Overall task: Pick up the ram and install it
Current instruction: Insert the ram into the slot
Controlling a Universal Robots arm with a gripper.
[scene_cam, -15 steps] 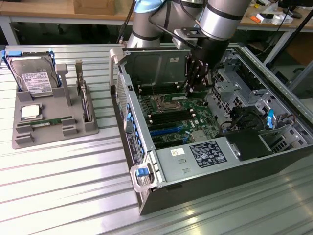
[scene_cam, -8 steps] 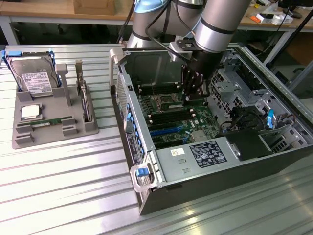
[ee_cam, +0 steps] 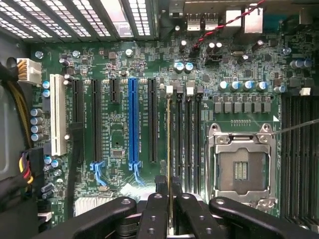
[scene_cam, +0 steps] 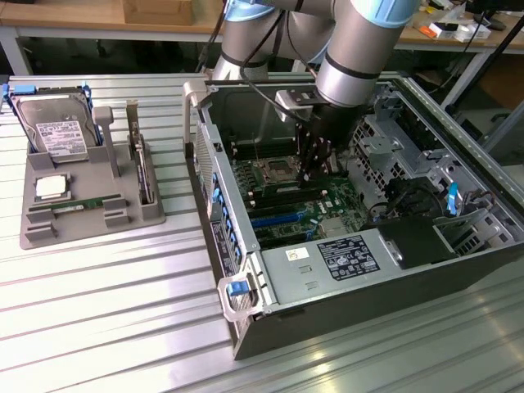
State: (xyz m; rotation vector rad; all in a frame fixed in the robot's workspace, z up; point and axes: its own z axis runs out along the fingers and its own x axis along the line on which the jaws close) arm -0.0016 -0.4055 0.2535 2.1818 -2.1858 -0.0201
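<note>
Black metal gripper, jaws clenched on the thin, flat circuit-board ram stick, edge-on between them, beside long black plastic slots.

The grey and light-blue arm reaches in from above the motherboard. Its last joints are bent so that the wrist points straight down at the board. The black gripper hangs upright just over the board, near its middle. In the wrist view the gripper has its two narrow jaws drawn close together. They pinch the ram, a thin stick seen edge-on between them. The gripper's wider black links spread out to either side behind the jaws.
</note>
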